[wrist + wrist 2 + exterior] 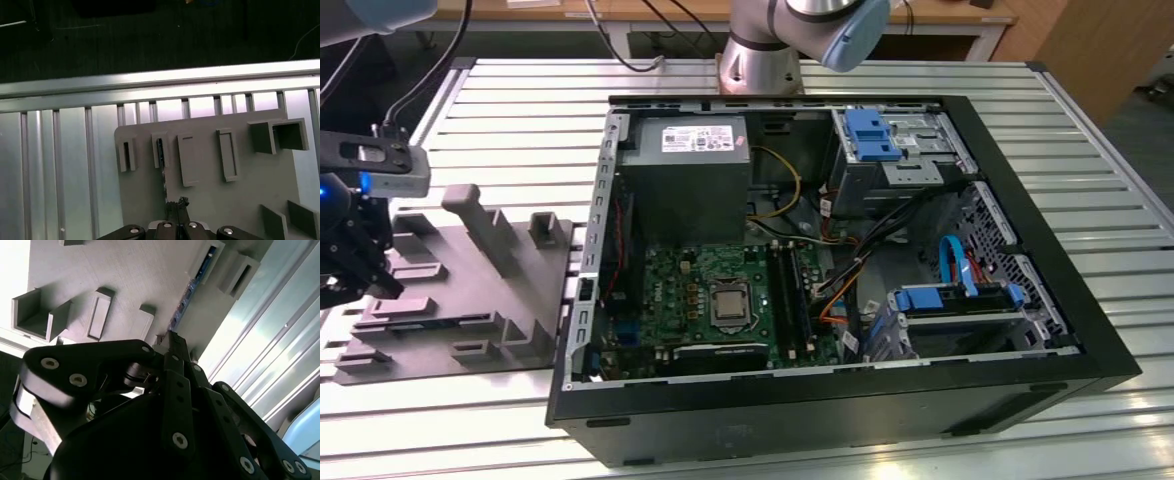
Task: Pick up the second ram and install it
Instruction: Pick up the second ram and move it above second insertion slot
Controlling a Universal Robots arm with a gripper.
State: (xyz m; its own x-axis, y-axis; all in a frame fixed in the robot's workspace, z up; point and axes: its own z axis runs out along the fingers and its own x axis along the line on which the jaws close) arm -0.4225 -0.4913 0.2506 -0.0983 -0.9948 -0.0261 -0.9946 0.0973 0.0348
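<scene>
Status: early stage. The second ram [192,287] sits on edge in a slot of the grey holder [125,270] on the surface [55,165], well apart from the open case [854,395]. It is not lifted and nothing is installed yet. The gripper [171,336] is at the ram's near end; it is not clenched on it. The ram's long axis lies level, roughly along the surface's slats, with one end towards the gripper.
</scene>
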